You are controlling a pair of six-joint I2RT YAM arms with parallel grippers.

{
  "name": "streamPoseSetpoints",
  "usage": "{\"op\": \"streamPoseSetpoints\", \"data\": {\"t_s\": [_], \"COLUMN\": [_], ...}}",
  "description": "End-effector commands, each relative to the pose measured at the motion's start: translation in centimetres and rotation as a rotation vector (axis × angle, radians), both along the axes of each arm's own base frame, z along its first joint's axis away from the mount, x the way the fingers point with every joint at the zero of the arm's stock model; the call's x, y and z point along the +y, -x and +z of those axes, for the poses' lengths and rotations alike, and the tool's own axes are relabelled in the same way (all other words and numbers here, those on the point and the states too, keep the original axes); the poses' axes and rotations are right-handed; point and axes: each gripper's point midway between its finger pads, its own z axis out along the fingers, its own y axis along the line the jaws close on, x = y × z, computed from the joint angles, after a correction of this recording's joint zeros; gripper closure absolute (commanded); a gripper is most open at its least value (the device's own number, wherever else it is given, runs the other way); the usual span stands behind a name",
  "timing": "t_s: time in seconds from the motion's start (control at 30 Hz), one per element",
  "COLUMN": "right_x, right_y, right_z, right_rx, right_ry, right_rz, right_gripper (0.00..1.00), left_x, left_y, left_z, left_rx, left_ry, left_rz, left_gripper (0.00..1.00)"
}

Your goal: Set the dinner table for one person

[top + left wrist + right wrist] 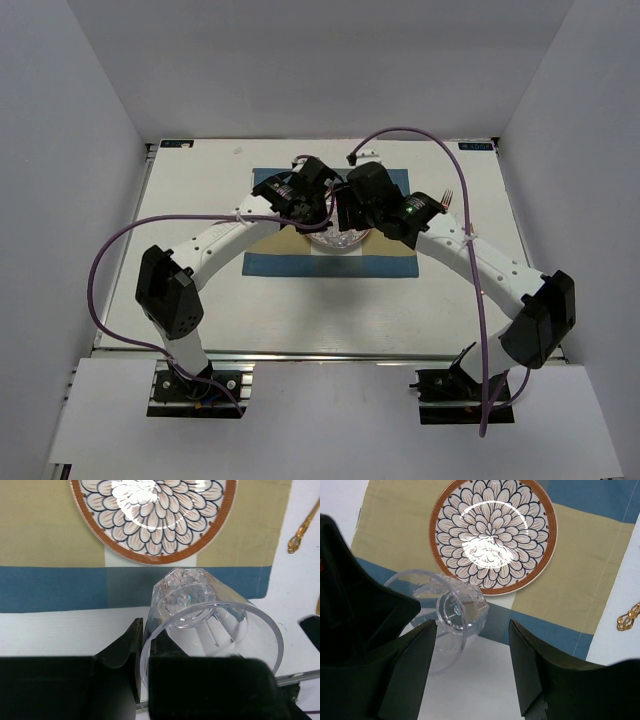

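Observation:
My left gripper (pixel 145 630) is shut on the rim of a clear faceted glass (pixel 215 615), one finger inside and one outside. It holds the glass tilted over the near blue stripe of the checked placemat (pixel 45 587) and the white dinner table (pixel 50 630). A floral plate with a brown rim (pixel 150 515) lies on the placemat just beyond. My right gripper (pixel 472 630) is open and empty, with the glass (pixel 460 610) next to its left finger and the plate (pixel 492 535) ahead. In the top view both grippers meet over the placemat (pixel 270 265).
Gold cutlery (pixel 445 197) lies on the table right of the placemat, and shows in the left wrist view (pixel 302 527) and the right wrist view (pixel 629 617). White walls enclose the table (pixel 216 306). Purple cables arc over both arms.

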Motion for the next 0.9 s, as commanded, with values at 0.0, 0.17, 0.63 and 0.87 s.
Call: {"op": "streamPoseSetpoints", "data": {"t_s": [0.0,0.17,0.63,0.87], "right_x": [0.3,0.6,-0.9,-3.5], "right_y": [-0.9,-1.0,-4.5,-11.9], "right_z": [0.4,-1.3,-1.9,-2.7], "right_rx": [-0.042,-0.007,0.018,0.069], "right_ry": [-0.023,-0.006,0.01,-0.015], "right_rz": [-0.027,-0.026,-0.126,-0.212], "right_gripper": [0.35,0.53,1.0,1.0], "left_x": [-1.9,-2.3,3.3,11.1], "left_y": [0.0,0.5,0.3,4.5], "left_z": [4.0,5.2,7.6,7.6], "left_rx": [-0.083,-0.108,-0.198,-0.246], "left_ry": [0.079,0.099,0.034,-0.094], "left_rz": [-0.018,-0.019,0.175,0.28], "left_gripper": [1.0,1.0,0.02,0.02]}}
